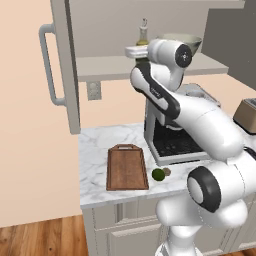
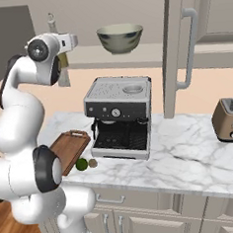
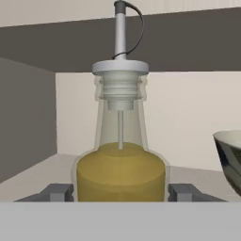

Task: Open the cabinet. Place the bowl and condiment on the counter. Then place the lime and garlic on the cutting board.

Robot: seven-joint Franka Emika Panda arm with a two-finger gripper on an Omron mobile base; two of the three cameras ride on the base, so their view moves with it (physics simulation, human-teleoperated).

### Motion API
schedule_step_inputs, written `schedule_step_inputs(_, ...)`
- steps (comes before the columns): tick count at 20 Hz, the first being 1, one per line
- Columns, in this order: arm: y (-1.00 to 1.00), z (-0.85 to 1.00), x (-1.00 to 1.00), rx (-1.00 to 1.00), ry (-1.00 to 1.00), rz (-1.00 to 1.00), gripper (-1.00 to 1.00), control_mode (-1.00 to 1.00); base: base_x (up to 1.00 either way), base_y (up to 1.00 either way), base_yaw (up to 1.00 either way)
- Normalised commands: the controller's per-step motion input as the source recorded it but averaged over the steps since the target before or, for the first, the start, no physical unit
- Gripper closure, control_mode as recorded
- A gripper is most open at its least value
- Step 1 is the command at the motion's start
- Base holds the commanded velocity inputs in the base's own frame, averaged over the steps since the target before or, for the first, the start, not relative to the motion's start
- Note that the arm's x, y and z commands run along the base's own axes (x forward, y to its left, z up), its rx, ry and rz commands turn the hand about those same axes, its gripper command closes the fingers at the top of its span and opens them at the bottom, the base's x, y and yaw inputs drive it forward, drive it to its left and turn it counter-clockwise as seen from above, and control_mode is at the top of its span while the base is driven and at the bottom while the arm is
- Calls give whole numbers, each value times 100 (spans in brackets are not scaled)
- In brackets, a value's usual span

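The cabinet door (image 1: 65, 65) stands swung open, and so does its mate (image 2: 180, 49). On the shelf inside is the bowl; the condiment (image 1: 143, 31) (image 2: 51, 19) (image 3: 120, 174) is off the shelf, held in front of it. My gripper (image 1: 142, 48) (image 2: 63, 56) (image 3: 120, 192) is raised to the shelf, and its fingers (image 3: 59, 192) press both sides of the bottle's yellow body. On the counter (image 1: 95, 150) (image 2: 190, 147) the lime (image 1: 158, 174) (image 2: 81, 164) and garlic (image 1: 167, 172) (image 2: 92, 163) lie just off the cutting board (image 1: 127, 167) (image 2: 71, 147).
A coffee machine (image 1: 172, 140) (image 2: 121, 115) stands on the counter right under the shelf, beneath my arm. A toaster (image 1: 246, 115) (image 2: 230, 119) sits further right. Bare marble lies between the two appliances and left of the board.
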Motion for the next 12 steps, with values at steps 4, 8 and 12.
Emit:
schedule_step_inputs(4, -11, 1, -44, 0, 0, 0, 100, -100, 0, 0, 0)
schedule_step_inputs(8, -16, 0, -43, 0, 0, -1, 100, -100, 0, 0, 0)
schedule_step_inputs(12, -16, 0, -44, 0, 0, 0, 100, -100, 0, 0, 0)
